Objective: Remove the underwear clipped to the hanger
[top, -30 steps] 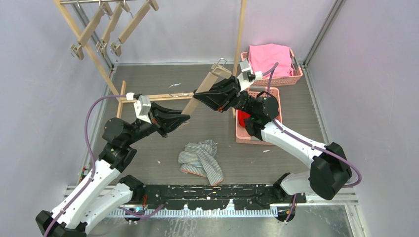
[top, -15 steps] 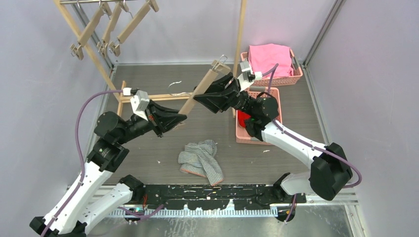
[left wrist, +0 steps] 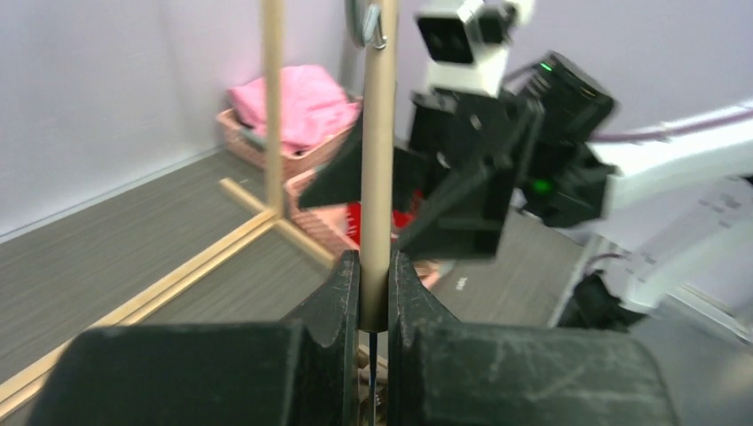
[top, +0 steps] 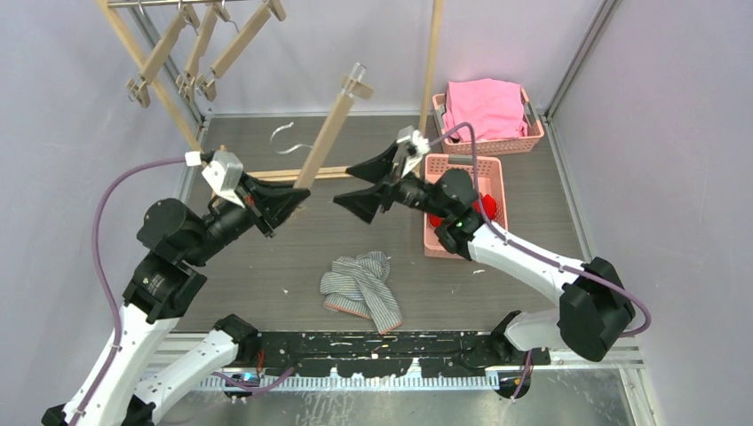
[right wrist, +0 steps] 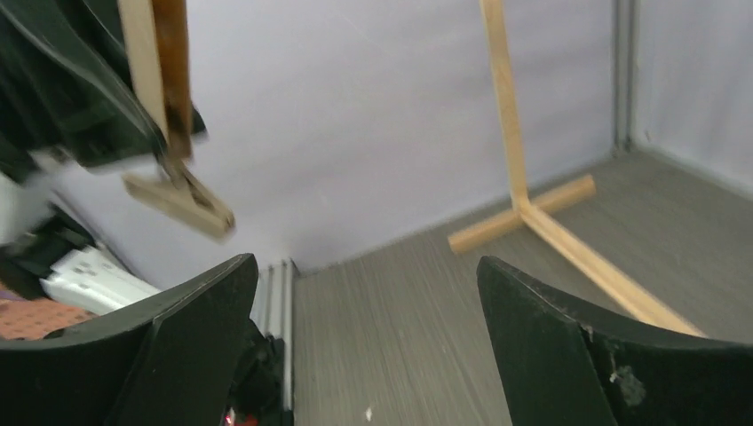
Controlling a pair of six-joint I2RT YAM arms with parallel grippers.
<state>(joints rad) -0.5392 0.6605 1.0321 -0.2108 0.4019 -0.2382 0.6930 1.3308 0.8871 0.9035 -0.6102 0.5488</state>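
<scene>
A bare wooden hanger (top: pixel 328 133) stands tilted up from my left gripper (top: pixel 297 195), which is shut on its lower end (left wrist: pixel 374 266). A clip (right wrist: pixel 182 202) hangs from the hanger, with no cloth in it. My right gripper (top: pixel 344 185) is wide open just right of the hanger, apart from it, with nothing between its fingers (right wrist: pixel 366 275). The grey-and-white striped underwear (top: pixel 360 284) lies crumpled on the floor in front of both arms. Red underwear (top: pixel 484 209) shows inside the near pink basket (top: pixel 462 250), partly hidden by my right arm.
A second pink basket (top: pixel 524 142) at the back right holds a pink cloth (top: pixel 484 105). A wooden rack carries several empty hangers (top: pixel 191 58) at the top left. Its floor bars (right wrist: pixel 533 213) and an upright post (top: pixel 432 53) stand behind the grippers.
My right gripper has opened and let go of the hanger's upper end, dropping back from it. My left arm has swung the hanger leftward and more upright.
</scene>
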